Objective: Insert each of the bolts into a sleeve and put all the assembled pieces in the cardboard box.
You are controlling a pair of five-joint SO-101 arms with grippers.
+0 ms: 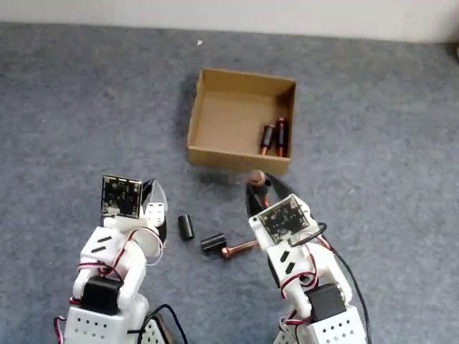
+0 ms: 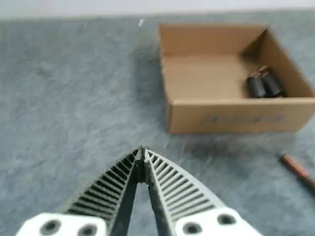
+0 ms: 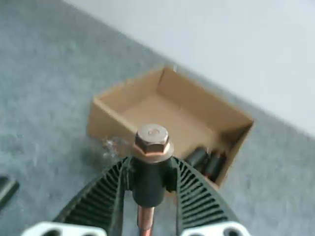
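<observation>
Grey carpeted tabletop (image 1: 373,107); right claw (image 3: 150,168) grasps sleeved bolt (image 3: 152,141) beside cardboard box (image 1: 215,155), high-view centre; left claw (image 2: 142,151) clenched, empty.

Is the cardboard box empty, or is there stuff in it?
Not empty: two sleeved bolts lie side by side in a corner of the box.

Grey carpet-like surface (image 1: 64,107): short mottled pile, spans work area edge to edge in high view
Pale wall (image 1: 215,11): plain, runs along far edge of surface, meets it in straight line
Small white speck (image 1: 199,43): lies on surface near far edge, just short of wall
Dark object (image 1: 456,51): barely pokes in at right edge near far corner, too little visible to identify
</observation>
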